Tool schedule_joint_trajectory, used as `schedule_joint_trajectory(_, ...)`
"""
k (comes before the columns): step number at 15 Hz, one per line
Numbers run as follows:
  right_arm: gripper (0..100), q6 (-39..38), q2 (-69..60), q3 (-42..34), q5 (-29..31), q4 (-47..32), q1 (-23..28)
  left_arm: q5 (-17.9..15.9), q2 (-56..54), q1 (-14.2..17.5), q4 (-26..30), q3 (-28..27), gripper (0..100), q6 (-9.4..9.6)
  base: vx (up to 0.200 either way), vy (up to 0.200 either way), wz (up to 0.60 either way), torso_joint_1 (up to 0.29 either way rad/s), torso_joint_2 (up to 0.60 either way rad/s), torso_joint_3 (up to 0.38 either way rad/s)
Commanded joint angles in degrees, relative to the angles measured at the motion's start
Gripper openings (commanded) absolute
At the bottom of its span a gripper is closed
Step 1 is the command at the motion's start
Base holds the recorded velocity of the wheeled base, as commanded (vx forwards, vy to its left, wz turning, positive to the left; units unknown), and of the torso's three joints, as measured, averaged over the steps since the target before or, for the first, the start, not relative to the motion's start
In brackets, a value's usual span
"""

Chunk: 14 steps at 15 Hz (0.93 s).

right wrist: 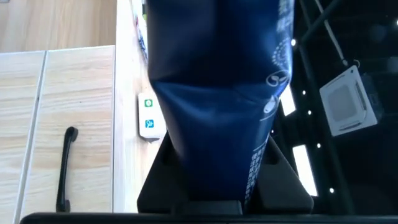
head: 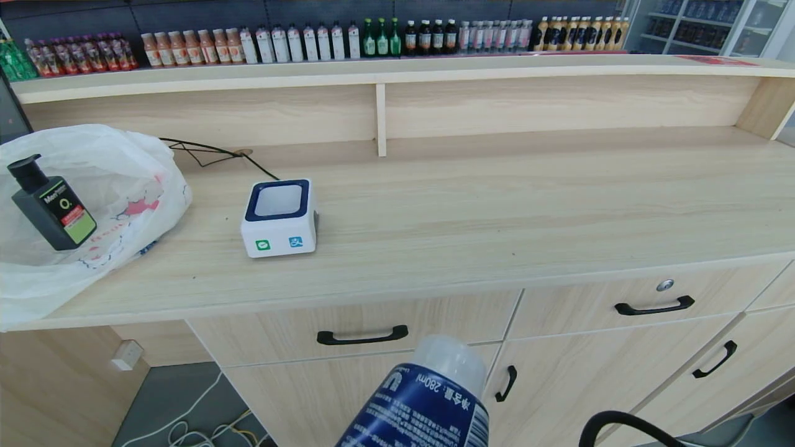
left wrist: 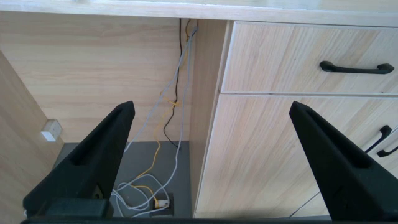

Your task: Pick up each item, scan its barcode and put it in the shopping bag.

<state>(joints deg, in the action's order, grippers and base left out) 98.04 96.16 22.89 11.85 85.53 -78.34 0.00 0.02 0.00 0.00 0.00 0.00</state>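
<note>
Dark blue clear-capped bottle (head: 428, 403) is sitting clamped in the right claw (right wrist: 219, 186) at six o'clock, left claw (left wrist: 211, 155) gaping.

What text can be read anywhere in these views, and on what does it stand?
"280ml": on the blue bottle, upside down in the head view.
Dark bottle, label: too small to read surely.
Shopping bag, red print: crumpled, unreadable.
Scanner: two icons, no words.
Shelf bottles, labels: too small.

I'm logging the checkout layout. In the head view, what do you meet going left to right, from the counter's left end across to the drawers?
Dark bottle → white scanner → blue bottle → drawer lock.
</note>
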Motion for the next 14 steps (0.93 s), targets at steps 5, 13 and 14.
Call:
schedule_joint_trajectory(5,0,8.4,-1.33,2.07,-2.8,1.57,2.22,0.0,-0.02,0.0,0.0,0.0,100,0.0,0.0,0.0,0.0,0.0,0.0,0.0)
schedule_joint_trajectory(13,0,11.39,-2.12,2.33,-4.64,1.57,3.45,0.0,-0.02,0.0,0.0,0.0,100,0.0,0.0,0.0,0.0,0.0,0.0,0.0)
schedule_joint_trajectory(14,0,11.56,-2.12,2.33,-4.64,1.66,3.45,0.0,-0.02,0.0,0.0,0.0,100,0.0,0.0,0.0,0.0,0.0,0.0,0.0)
